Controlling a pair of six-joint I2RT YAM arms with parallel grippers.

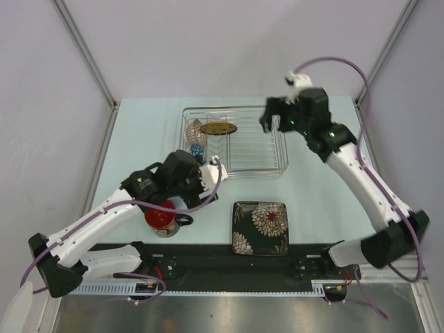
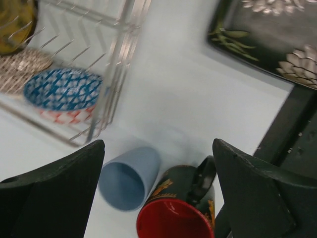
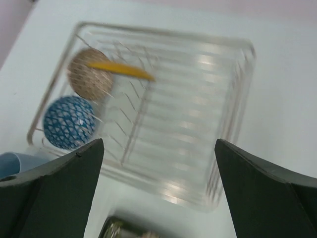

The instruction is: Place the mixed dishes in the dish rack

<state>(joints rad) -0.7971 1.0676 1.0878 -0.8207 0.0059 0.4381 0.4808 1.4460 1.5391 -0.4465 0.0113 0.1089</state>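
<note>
The dish rack [image 1: 284, 149] [image 3: 242, 99] holds the reddish-white bowl [image 1: 193, 130] [image 3: 89, 82], the blue-patterned bowl [image 1: 198, 152] [image 2: 62, 89] and a plate with a yellow face [image 1: 218, 128], all standing at its left end. On the table in front of the rack are the light-blue cup [image 2: 130, 176] and the red-inside mug [image 2: 176, 218] [image 1: 161, 216], side by side. My left gripper [image 2: 158, 193] [image 1: 182, 187] hovers open just above them, holding nothing. My right gripper [image 1: 267, 118] [image 3: 158, 188] is open and empty, raised over the rack's right part.
A dark square plate with white flowers [image 1: 260, 227] [image 2: 267, 34] lies flat near the table's front edge, between the arm bases. A black base rail [image 1: 229, 260] runs along the front. Grey walls close in the table's sides and back.
</note>
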